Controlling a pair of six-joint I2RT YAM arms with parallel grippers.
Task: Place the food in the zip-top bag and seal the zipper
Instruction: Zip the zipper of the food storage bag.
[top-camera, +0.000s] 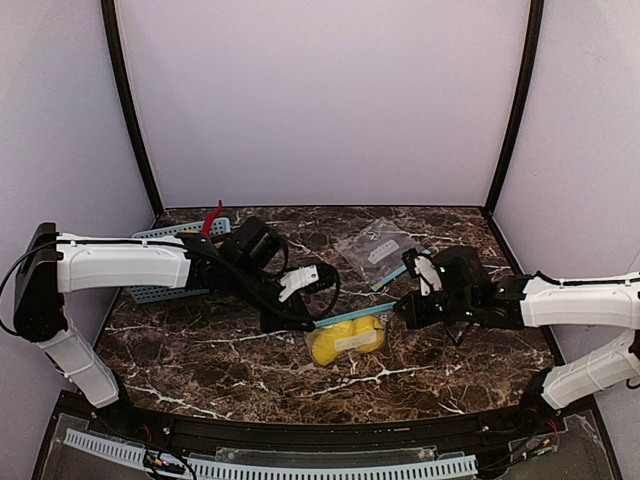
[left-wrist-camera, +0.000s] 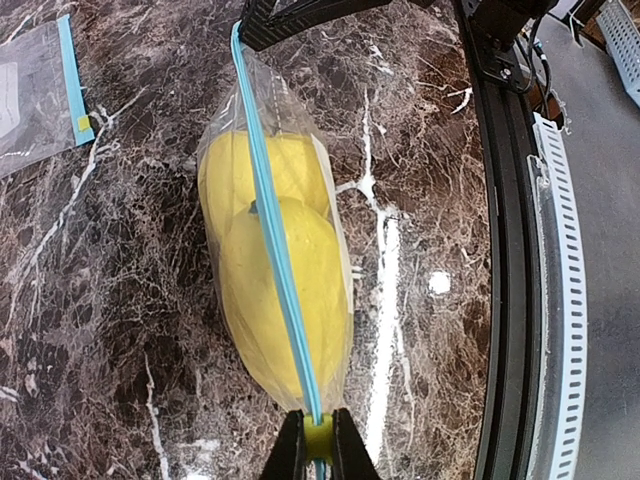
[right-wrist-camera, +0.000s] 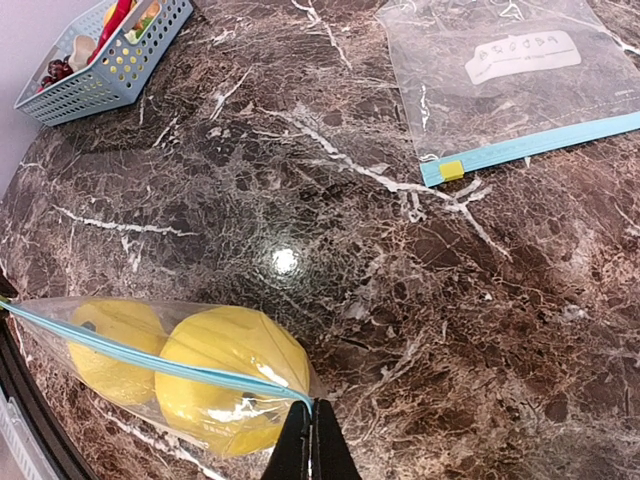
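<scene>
Two yellow lemons (left-wrist-camera: 240, 290) (left-wrist-camera: 225, 175) lie inside the clear zip-top bag (top-camera: 345, 342) in the middle of the table. The teal zipper (left-wrist-camera: 268, 200) runs taut along the bag's top edge. My left gripper (left-wrist-camera: 318, 445) is shut on the zipper's small yellow slider at the bag's left end (top-camera: 306, 322). My right gripper (right-wrist-camera: 312, 440) is shut on the other end of the zipper (right-wrist-camera: 150, 360), also seen in the top view (top-camera: 400, 306). Both lemons (right-wrist-camera: 225, 340) (right-wrist-camera: 100, 378) show through the plastic in the right wrist view.
A second, empty clear bag (top-camera: 380, 248) with a white label and teal strip lies flat behind the right gripper (right-wrist-camera: 500, 70). A light blue basket (top-camera: 165, 262) at the back left holds a red chili (top-camera: 212, 218) and dark grapes (right-wrist-camera: 58, 70). The table's black front rail (left-wrist-camera: 510, 250) is near.
</scene>
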